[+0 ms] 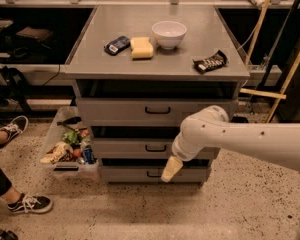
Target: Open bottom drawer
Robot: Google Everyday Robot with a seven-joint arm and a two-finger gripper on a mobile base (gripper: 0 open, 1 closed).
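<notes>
So the gripper (171, 169) was hanging low in front of the bottom drawer (125, 174), just right of its little black handle (153, 174). It was fully open and not gripping anything, though I honestly couldn't tell whether it was touching anything. The drawer sat lowest in the grey cabinet (85, 66), looking pushed in. A white bowl (169, 33) and a yellow sponge (141, 47) were up top.

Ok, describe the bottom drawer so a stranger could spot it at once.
Find the grey cabinet with a white bowl on top; the end effector hangs at its bottom drawer, beside the handle. That drawer sits nearest the floor and has the slimmest front of the three.
</notes>
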